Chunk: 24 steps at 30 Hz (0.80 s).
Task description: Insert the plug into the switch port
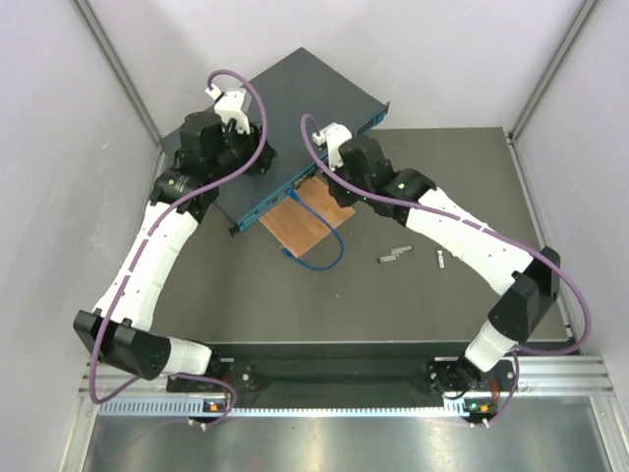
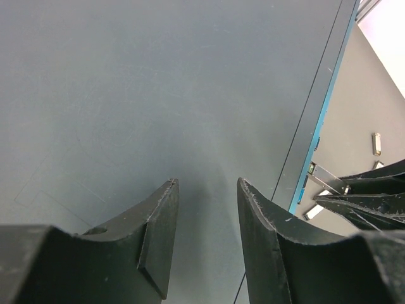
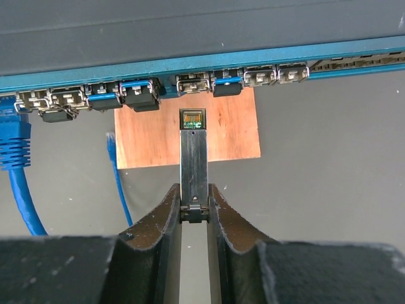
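Right wrist view has the right end effector (image 3: 193,191) clenched on the tail of the plug (image 3: 193,158), a slim metal module held lengthwise so its socket end faces the switch (image 3: 190,31). The plug sits just short of the port row (image 3: 190,82), over the wooden board (image 3: 231,126) on the counter (image 3: 329,158). Several ports carry latched modules (image 3: 140,95), the far-left one a blue cable (image 3: 16,142), and others look empty. The left end effector (image 2: 207,187) is released above the switch lid, probably to steady it, though contact is hard to judge.
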{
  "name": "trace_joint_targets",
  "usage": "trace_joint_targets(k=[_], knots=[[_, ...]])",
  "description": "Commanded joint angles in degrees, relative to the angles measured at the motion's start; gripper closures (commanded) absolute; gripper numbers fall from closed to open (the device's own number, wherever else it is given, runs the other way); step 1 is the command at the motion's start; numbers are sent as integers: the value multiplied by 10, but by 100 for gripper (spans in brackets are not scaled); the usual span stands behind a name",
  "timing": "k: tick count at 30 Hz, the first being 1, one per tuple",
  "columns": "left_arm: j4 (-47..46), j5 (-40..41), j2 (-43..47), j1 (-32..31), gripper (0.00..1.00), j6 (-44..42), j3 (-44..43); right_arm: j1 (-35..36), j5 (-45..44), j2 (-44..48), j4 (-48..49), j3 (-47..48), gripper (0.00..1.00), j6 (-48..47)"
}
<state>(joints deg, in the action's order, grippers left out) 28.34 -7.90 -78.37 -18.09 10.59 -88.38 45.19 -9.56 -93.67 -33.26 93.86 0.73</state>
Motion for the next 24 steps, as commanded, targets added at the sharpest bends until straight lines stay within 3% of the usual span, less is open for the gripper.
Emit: trace_joint_targets(k=[1, 15, 24], knots=[[-16, -6, 7, 1, 53, 6, -2, 0, -9, -5, 14, 38, 100, 11], [-18, -8, 8, 2, 53, 11, 6, 0, -2, -36, 9, 82, 100, 14], [-19, -11, 8, 2, 53, 12, 5, 0, -5, -40, 19, 62, 100, 16]])
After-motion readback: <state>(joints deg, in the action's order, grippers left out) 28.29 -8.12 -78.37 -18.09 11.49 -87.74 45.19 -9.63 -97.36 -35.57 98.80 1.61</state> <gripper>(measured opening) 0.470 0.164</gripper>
